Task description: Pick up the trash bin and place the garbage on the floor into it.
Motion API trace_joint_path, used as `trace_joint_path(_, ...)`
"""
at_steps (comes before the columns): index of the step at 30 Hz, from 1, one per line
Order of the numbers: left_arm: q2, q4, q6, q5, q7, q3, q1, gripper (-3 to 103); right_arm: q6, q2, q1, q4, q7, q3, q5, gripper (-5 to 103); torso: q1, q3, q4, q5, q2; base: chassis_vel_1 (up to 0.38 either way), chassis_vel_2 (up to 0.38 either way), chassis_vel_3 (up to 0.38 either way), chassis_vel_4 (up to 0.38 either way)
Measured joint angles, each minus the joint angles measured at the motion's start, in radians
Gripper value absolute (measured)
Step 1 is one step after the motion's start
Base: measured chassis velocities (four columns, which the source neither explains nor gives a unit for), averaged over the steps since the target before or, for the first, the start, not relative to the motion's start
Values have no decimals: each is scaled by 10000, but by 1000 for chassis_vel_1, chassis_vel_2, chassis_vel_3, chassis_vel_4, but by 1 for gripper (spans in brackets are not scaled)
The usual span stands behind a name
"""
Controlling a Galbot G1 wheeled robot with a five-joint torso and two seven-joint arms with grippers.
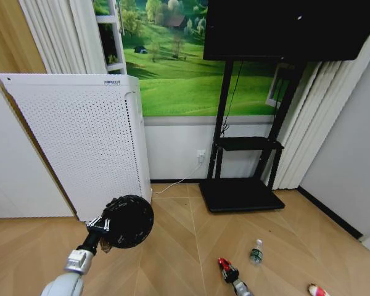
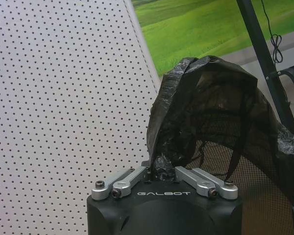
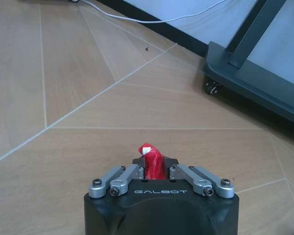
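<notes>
Left gripper [image 2: 159, 177] has its jaws pinched on the crinkly liner at the rim of the trash bin [image 1: 128, 221], a black mesh bin held aloft, mouth tipped sideways. Right gripper [image 3: 157, 171], low over the floor [image 3: 63, 98], clamps a glossy red packet [image 3: 151, 161]. The bin sits up and to the left of that packet. The clear bottle [image 1: 256, 251] and the second packet [image 1: 317, 290] lie on the wood.

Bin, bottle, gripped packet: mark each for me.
Bin [image 1: 131, 220]: head view, on its black mesh wall.
Bottle [image 1: 256, 252]: head view, on the green-labelled body, lying on the floor.
Packet [image 3: 152, 161]: right wrist view, on the red end sticking out between the right gripper's jaws.
</notes>
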Motion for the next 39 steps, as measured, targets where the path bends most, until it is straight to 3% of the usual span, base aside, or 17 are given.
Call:
trace_joint_path(3,-15,-56,8,-2,-17,82,-27,7,-36,-79,-146,255,14,84,147,13,0,1,-1,7,0,0,0,0,0)
trace_joint_path(13,-230,-231,99,137,-61,663,-145,7,-305,-796,-596,1238,178,398,683,13,0,1,-1,5,0,0,0,0,0)
trace_joint_path(14,-246,-241,105,162,-61,785,-196,7,-509,-1233,-1009,1985,243,558,1045,13,1,1,-3,5,-1,0,0,0,0)
trace_joint_path(16,-245,-241,109,163,-61,824,-222,7,-591,-1412,-1191,2355,259,635,1204,13,0,1,-4,5,-1,0,0,0,0)
trace_joint_path(17,-231,-232,112,147,-58,914,-300,7,-800,-1798,-1665,3461,278,842,1611,13,0,1,-4,0,0,0,0,0,0)
trace_joint_path(21,-212,-164,113,130,-46,1063,-421,7,-948,-2238,-2293,5049,301,1166,2066,13,0,1,-3,0,0,0,0,0,0)
trace_joint_path(29,-391,-3,107,358,-14,1599,-695,7,-536,-2480,-3232,7781,275,1847,2497,13,0,1,0,1,0,0,0,0,0)
trace_joint_path(39,-645,1162,130,504,-101,2190,-1859,7,382,-2544,-3755,9509,-824,1933,2604,13,1,1,-1,-1,0,0,0,0,0)
